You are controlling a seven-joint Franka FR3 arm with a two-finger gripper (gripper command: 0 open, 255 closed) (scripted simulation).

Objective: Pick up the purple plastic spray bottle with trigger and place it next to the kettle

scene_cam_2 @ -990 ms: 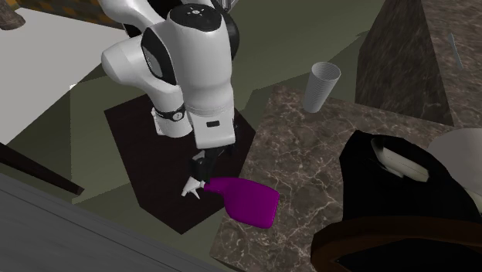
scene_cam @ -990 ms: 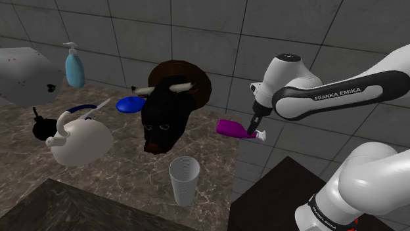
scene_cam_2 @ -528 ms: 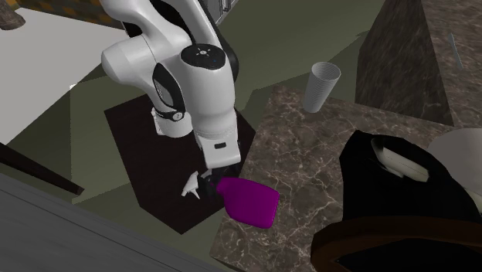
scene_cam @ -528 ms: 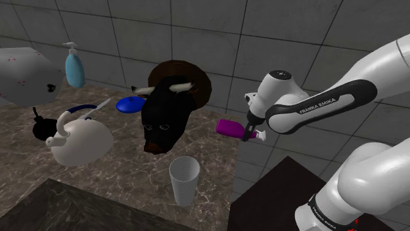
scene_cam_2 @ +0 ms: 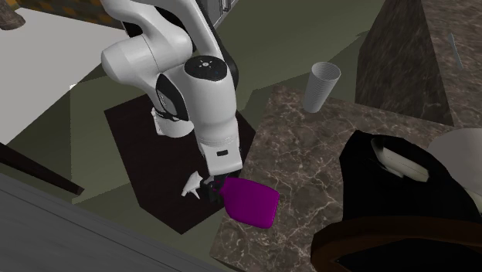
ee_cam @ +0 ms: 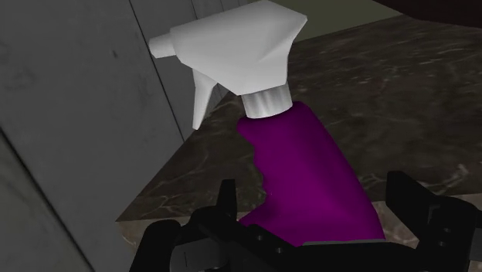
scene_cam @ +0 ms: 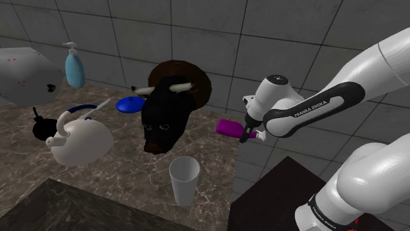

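Purple spray bottle [ee_cam: 305, 154] now inside the lowered, parted gripper [ee_cam: 313, 195]

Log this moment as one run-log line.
phase: pre-grasp | hand: open, astride bottle body | spray bottle: purple, lying at edge of counter | kettle: white, at shoulder view's left

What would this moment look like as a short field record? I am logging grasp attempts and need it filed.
target: purple spray bottle, lying on its side at the counter's edge, white trigger head past the edge
hand: gripper open, fingers straddling the bottle's body, one clearly apart from it
held: no
goal: white kettle with white handle, far toward the shoulder view's left
in between: black bull head, grey cup
surface: dark marbled counter
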